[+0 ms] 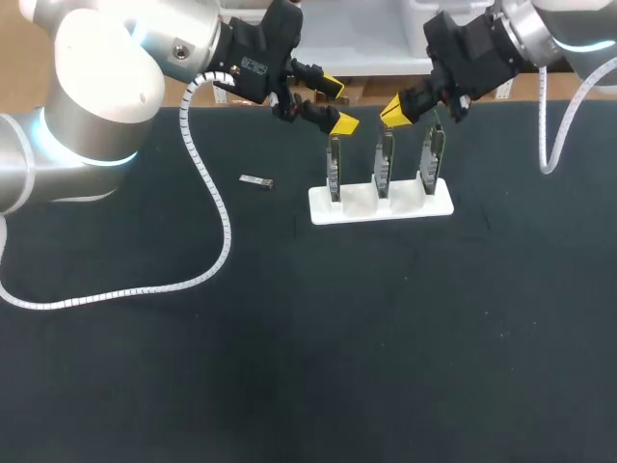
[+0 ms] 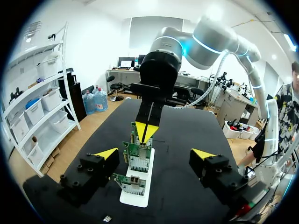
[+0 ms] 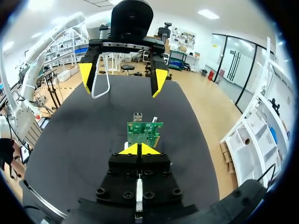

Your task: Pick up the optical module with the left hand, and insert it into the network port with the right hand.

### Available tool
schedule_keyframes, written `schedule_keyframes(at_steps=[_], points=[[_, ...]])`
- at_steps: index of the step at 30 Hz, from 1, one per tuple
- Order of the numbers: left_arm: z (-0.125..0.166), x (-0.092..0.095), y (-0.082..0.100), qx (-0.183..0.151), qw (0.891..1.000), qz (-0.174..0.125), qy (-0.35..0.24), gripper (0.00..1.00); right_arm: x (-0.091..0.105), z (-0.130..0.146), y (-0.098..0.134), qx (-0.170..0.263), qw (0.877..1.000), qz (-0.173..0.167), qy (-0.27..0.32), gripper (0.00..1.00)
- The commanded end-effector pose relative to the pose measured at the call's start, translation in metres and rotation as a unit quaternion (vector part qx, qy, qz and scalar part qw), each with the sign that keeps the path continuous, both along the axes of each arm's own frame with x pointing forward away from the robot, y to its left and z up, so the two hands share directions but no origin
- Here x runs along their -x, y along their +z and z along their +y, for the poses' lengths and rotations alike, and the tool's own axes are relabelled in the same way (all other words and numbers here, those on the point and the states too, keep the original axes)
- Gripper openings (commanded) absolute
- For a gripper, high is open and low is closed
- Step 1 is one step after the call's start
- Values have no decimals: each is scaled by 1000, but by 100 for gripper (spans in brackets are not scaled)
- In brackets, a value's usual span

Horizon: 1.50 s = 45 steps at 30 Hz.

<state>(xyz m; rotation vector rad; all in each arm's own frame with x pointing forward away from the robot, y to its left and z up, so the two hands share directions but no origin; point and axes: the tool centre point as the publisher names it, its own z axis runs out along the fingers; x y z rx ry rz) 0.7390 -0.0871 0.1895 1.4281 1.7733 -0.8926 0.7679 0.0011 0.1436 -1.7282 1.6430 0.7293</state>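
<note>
Lying flat on the dark desk (image 1: 289, 338), well to the left of the white holder (image 1: 405, 207), the optical module (image 1: 256, 180) is sitting loose and untouched. It is presumably set apart there so that an arm coming in from that side can take it from above without crowding the cards. The left gripper (image 1: 339, 104) is hanging by the desk's back edge, beyond the holder's left end. Its jaws are standing wide apart and are holding and touching nothing, so the pick-up is not yet done. Three network cards (image 1: 385, 159) are standing upright in slots of the holder, probably so that their ports are staying steady for a straight push. To the right, the right gripper (image 1: 397, 109) is hovering close above the middle card, its jaws pressed together tip to tip with nothing visible between them. In the right wrist view that card is sitting directly ahead of the yellow tips. This arm appears to be standing by at the port it is meant to be serving, while the module is lying well short of it.
</note>
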Motion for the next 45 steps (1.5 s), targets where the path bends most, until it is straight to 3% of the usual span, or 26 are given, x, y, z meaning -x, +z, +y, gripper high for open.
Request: schedule_keyframes(at_steps=[1,15,24,25,26,27,29,45], points=[[-1,0,1,-3,1000,1,2,100,0,0,-6,2,1000,3,1,0],[-1,0,1,-3,1000,1,2,100,3,1,-13,5,1000,13,4,0],[-1,0,1,-3,1000,1,2,100,1,3,11,-13,1000,-6,10,0],[-1,0,1,-3,1000,1,2,100,1,3,13,-16,1000,-7,11,14],[-1,0,1,-3,1000,1,2,100,1,3,14,-16,1000,-8,13,44],[-1,0,1,-3,1000,1,2,100,0,3,15,-16,1000,-11,15,49],[-1,0,1,-3,1000,1,2,100,1,3,18,-16,1000,-11,16,100],[-1,0,1,-3,1000,1,2,100,-4,-11,30,5,999,-27,36,100]])
